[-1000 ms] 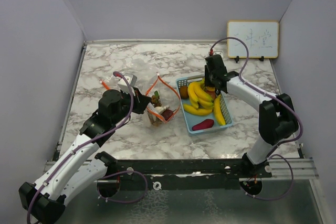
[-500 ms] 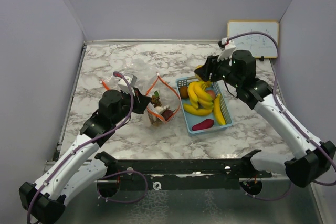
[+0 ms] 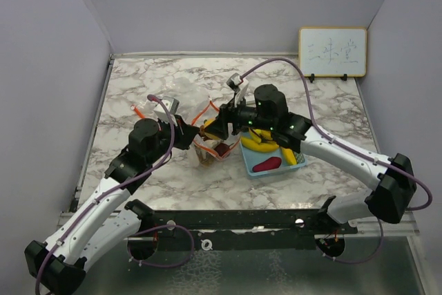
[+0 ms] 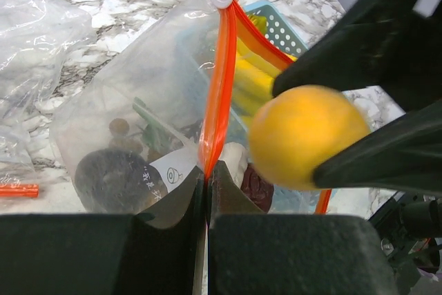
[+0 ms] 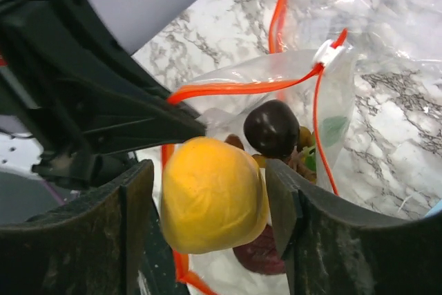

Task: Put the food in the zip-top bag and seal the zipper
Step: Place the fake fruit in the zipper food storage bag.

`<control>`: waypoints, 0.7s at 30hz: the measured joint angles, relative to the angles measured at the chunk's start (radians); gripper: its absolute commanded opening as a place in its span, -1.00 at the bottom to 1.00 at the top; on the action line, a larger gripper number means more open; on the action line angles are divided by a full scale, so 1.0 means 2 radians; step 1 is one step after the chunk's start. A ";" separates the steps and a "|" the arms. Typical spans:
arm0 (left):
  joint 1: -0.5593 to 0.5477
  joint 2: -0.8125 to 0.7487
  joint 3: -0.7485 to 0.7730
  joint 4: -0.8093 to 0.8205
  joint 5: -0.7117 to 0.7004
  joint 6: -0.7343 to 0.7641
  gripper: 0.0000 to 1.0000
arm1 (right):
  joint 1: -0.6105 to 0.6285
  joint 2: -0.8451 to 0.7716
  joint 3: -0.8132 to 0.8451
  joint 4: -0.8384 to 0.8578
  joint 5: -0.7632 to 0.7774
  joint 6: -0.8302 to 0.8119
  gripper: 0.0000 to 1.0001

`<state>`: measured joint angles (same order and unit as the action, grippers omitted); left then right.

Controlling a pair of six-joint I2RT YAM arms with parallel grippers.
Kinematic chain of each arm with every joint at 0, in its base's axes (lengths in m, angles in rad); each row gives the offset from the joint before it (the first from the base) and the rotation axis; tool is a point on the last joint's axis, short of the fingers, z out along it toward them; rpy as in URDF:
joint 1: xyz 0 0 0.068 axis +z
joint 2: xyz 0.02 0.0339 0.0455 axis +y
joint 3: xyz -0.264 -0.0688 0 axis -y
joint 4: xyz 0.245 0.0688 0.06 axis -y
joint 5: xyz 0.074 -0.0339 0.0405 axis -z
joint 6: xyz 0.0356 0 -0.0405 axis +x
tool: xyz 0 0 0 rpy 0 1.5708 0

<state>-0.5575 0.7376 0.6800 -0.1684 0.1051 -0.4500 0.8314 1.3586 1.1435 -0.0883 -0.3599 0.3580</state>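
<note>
The clear zip-top bag [image 3: 213, 144] with an orange zipper stands open at table centre. My left gripper [image 3: 193, 133] is shut on its near rim; in the left wrist view [image 4: 206, 172] the orange strip [image 4: 219, 88] is pinched between the jaws. My right gripper [image 3: 210, 128] holds a round orange fruit [image 5: 213, 195] just over the bag's mouth; it also shows in the left wrist view [image 4: 307, 136]. Inside the bag lie a dark purple piece [image 5: 271, 128], a dark red piece [image 5: 259, 257] and a brown cluster with green leaf [image 4: 141, 126]. Bananas [image 3: 259, 144] and a magenta tuber [image 3: 266, 164] lie in the basket.
The light-blue basket [image 3: 295, 157] stands right of the bag, under my right arm. Spare clear bags [image 3: 181, 91] lie behind the bag, with a loose orange strip [image 3: 138, 110] to the left. A whiteboard [image 3: 332, 52] leans on the back right wall.
My right arm has swung left from the basket to above the bag's mouth, carrying the orange fruit. The left gripper has stayed on the bag's rim.
</note>
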 measured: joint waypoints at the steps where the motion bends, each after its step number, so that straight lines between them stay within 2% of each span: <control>1: 0.000 -0.002 0.000 0.000 0.000 0.000 -1.00 | 0.002 0.011 0.000 0.002 0.011 0.002 0.58; 2: 0.000 -0.004 -0.001 0.000 0.000 0.000 -1.00 | 0.003 0.018 0.000 0.004 0.019 0.002 0.60; 4: 0.000 -0.008 -0.001 -0.001 0.000 0.000 -1.00 | 0.006 0.031 0.000 0.005 0.035 0.002 0.98; 9: 0.000 -0.012 -0.003 -0.001 0.000 0.000 -1.00 | 0.008 0.036 0.000 0.007 0.064 0.002 0.99; 15: 0.000 -0.013 -0.010 0.002 0.000 0.000 -1.00 | 0.012 0.004 0.002 0.007 0.123 0.007 0.99; 21: 0.000 -0.014 -0.018 0.006 0.000 -0.005 -1.00 | 0.012 0.025 0.067 0.000 0.190 0.019 1.00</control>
<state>-0.5575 0.7105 0.6434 -0.1570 0.1051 -0.4606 0.8562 1.4082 1.2774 -0.0887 0.0208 0.3969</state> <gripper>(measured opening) 0.019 0.994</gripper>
